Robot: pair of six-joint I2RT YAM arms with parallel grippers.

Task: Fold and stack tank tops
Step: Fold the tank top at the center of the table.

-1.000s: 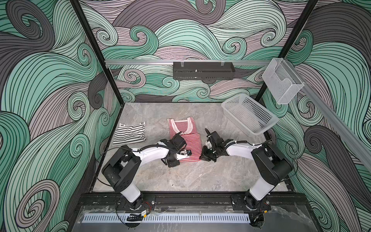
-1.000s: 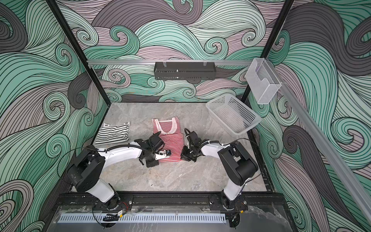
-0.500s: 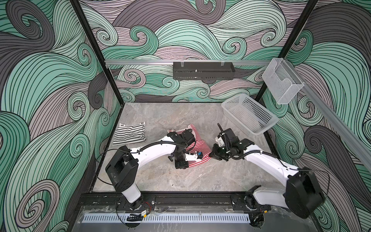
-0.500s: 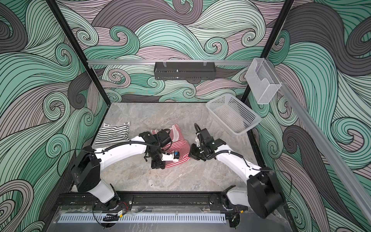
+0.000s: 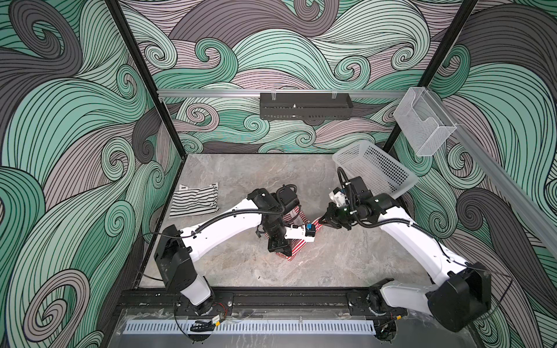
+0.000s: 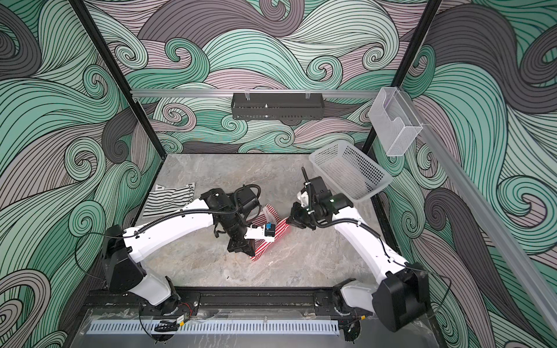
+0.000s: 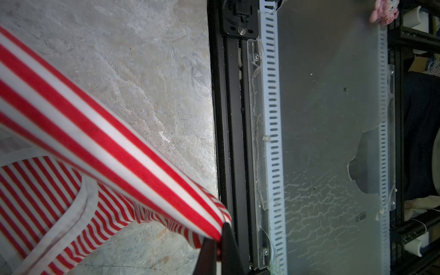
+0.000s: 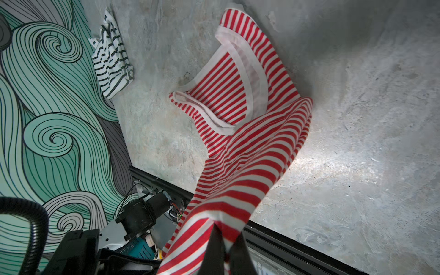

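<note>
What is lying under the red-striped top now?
Under the lifted part of the red top, only grey table shows. Beneath the strap end resting on the table, the cloth itself hides whatever is there.

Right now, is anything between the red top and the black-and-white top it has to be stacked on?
Nothing visible. The table between the red top and black-and-white top is bare. Only the left arm spans above that gap. The left gripper and right gripper both grip the red top.
</note>
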